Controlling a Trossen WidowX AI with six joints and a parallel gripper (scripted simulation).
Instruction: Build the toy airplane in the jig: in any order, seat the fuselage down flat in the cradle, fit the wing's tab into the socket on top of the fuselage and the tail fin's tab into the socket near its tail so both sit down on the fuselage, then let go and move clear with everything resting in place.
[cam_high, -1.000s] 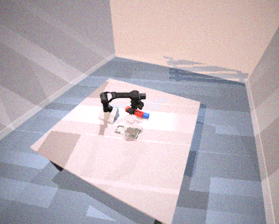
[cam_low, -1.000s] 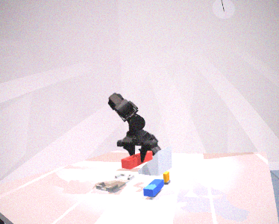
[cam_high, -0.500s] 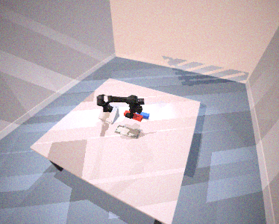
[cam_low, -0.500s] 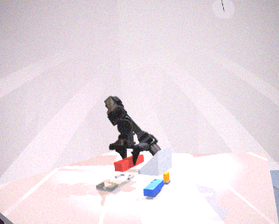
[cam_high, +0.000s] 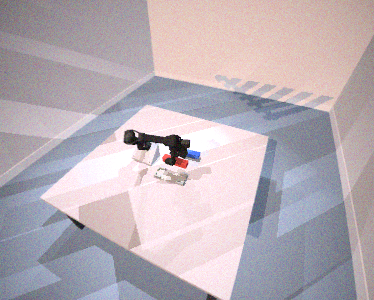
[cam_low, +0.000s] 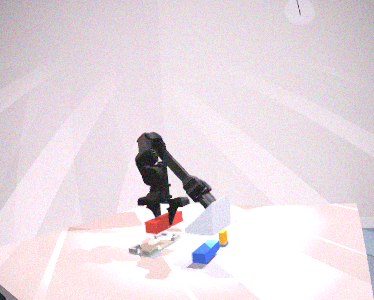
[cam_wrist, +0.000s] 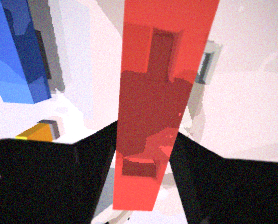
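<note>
The red fuselage (cam_high: 182, 163) (cam_low: 154, 226) (cam_wrist: 145, 105) hangs level above the cradle, its sockets facing the wrist camera. My gripper (cam_low: 165, 219) (cam_wrist: 142, 125) is shut on it, one finger on each side. The pale grey cradle (cam_high: 171, 176) (cam_low: 149, 247) lies on the table below the fuselage, with a gap between them in the exterior view; one end of it (cam_wrist: 213, 65) shows in the wrist view. The blue wing (cam_high: 194, 155) (cam_low: 204, 253) (cam_wrist: 17, 60) lies on the table beside the cradle. The small orange tail fin (cam_low: 223, 236) (cam_wrist: 37, 132) stands near the wing.
A pale wedge-shaped block (cam_high: 145, 154) (cam_low: 214, 218) stands on the table (cam_high: 200, 230) (cam_low: 290, 260), close to the arm and behind the tail fin in the exterior view. The black arm reaches over beside it.
</note>
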